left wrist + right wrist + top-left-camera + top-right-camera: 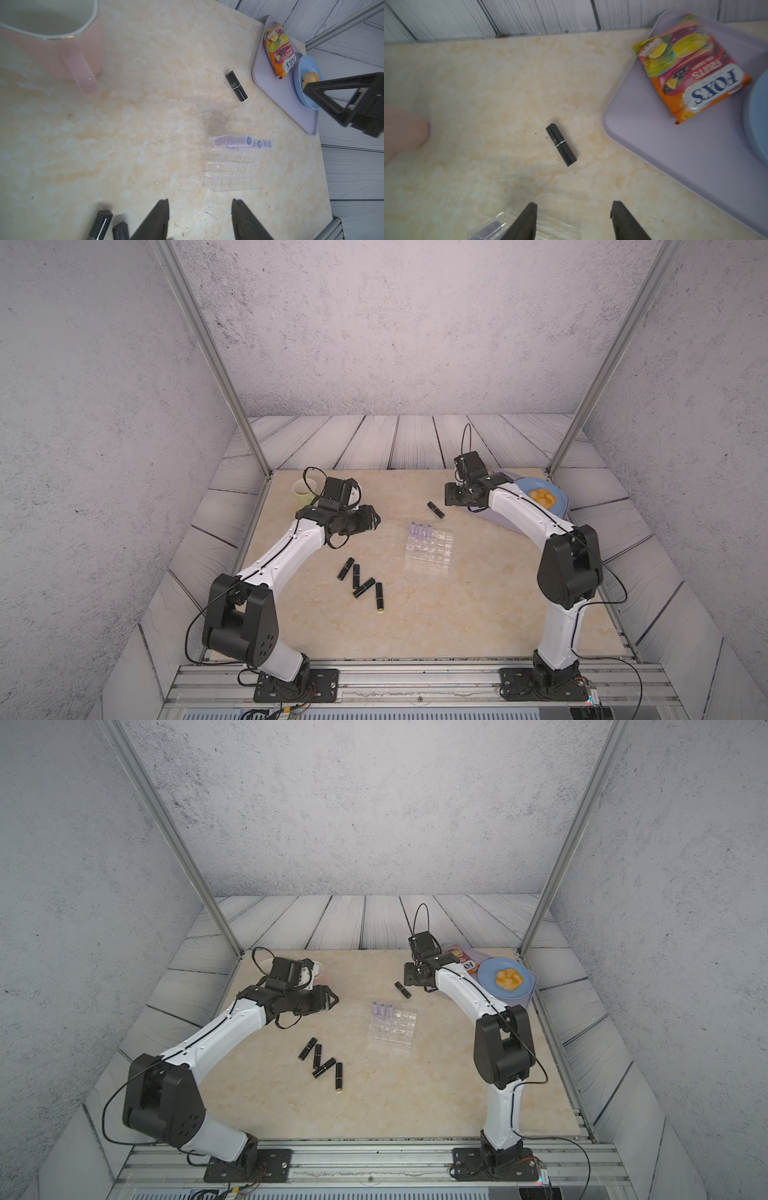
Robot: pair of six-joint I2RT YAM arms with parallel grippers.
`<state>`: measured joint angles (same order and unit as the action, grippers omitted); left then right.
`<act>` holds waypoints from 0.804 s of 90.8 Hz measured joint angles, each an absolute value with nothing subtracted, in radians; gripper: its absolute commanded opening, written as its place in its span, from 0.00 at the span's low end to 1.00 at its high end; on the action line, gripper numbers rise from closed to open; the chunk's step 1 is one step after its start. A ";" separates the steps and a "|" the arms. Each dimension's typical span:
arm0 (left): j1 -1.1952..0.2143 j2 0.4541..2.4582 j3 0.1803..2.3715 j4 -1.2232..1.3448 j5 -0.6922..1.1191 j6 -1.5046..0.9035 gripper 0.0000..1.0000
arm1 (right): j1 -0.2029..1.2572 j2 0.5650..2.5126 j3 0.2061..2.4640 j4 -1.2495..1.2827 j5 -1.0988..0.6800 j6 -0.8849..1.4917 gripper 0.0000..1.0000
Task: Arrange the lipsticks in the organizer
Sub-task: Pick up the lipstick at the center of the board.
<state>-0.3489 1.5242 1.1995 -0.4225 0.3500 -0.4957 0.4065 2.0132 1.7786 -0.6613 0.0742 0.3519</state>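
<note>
My left gripper (199, 204): jaws apart, nothing held, left of centre in both top views. Four black lipsticks (361, 583): lying loose below it, lower middle. Clear organizer (430, 549): centre, three lilac lipsticks (420, 529) standing in its far row. One lone black lipstick (561, 144): flat, just ahead of my right gripper (574, 204), upper right, jaws spread, nothing between them.

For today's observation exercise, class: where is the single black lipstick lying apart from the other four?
In both top views the lone black lipstick lies on the table, right of centre, behind the organizer, near the right claw and lilac tray.
</note>
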 measured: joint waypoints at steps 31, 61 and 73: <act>-0.335 1.523 1.200 -0.450 0.368 -0.471 0.54 | 0.402 2.352 2.116 -0.899 0.013 0.224 0.64; -0.324 1.523 1.200 -0.452 0.393 -0.471 0.54 | 0.391 2.488 2.279 -0.945 0.060 0.175 0.63; -0.324 1.523 1.199 -0.451 0.400 -0.471 0.54 | 0.376 2.571 2.404 -0.973 0.073 0.163 0.61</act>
<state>-0.3244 1.5230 1.1988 -0.4515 0.3996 -0.4713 0.3756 2.5710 2.4039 -0.9726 0.0734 0.1627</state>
